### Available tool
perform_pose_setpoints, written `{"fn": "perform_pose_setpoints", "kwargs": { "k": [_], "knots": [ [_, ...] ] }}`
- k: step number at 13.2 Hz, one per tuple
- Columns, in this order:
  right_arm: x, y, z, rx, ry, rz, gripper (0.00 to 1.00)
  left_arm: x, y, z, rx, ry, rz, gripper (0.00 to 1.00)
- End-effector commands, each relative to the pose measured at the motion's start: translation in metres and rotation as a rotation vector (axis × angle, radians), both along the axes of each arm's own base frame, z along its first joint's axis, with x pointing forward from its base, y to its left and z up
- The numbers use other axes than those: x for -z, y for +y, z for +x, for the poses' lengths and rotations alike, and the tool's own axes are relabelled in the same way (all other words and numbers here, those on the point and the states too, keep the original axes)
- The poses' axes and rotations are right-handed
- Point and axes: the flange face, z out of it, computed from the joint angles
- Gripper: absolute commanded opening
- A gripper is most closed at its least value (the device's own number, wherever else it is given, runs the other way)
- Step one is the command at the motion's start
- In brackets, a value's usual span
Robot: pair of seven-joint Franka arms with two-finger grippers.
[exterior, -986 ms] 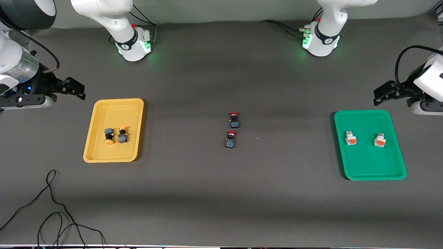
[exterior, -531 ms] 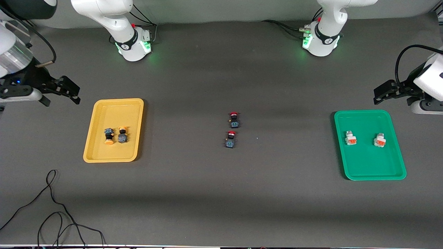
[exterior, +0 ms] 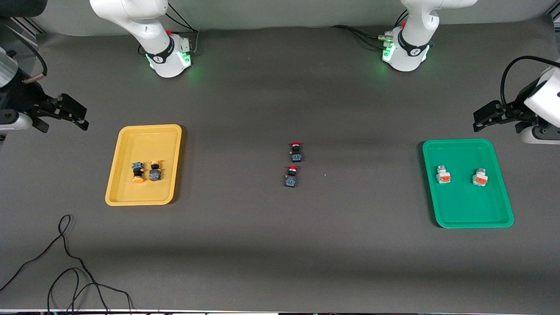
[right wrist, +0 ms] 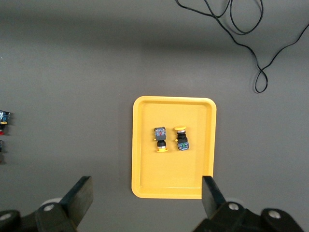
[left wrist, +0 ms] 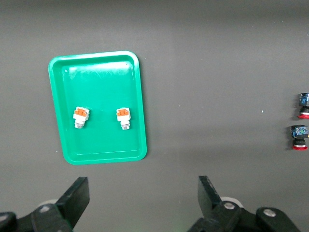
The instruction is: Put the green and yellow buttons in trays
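The yellow tray (exterior: 148, 140) lies toward the right arm's end of the table and holds two dark buttons with orange-yellow caps (exterior: 138, 172) (exterior: 154, 170). The green tray (exterior: 463, 205) lies toward the left arm's end and holds two whitish-grey buttons with orange-red patches (exterior: 443, 175) (exterior: 480, 177). My right gripper (exterior: 83, 119) is open and empty, over bare table beside the yellow tray (right wrist: 169, 179). My left gripper (exterior: 477, 122) is open and empty, over bare table beside the green tray (left wrist: 104, 140). Both wrist views show open, empty grippers, the left (left wrist: 143, 200) and the right (right wrist: 147, 200).
Two dark buttons with red caps (exterior: 296, 152) (exterior: 292, 176) lie at the table's middle, one nearer to the front camera than the other. A loose black cable (exterior: 65, 262) curls on the table near the front edge at the right arm's end.
My right gripper has drawn away from the yellow tray toward the table's end. The left gripper and all the buttons have stayed where they were.
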Motion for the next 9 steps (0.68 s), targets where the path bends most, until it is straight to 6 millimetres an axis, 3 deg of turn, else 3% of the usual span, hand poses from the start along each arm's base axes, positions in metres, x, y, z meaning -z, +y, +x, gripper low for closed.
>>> {"fn": "perform_pose_setpoints", "kwargs": {
  "k": [1,9],
  "knots": [
    [-0.0009,-0.0008,0.0059,0.014,0.016,-0.017,1.0,-0.0081,0.0023,-0.0056,0.004,0.001,-0.006,1.0],
    [0.0038,0.004,0.0075,0.008,0.028,-0.019,1.0,-0.0081,0.0026,-0.0056,0.004,0.0,-0.003,1.0]
  ]
}}
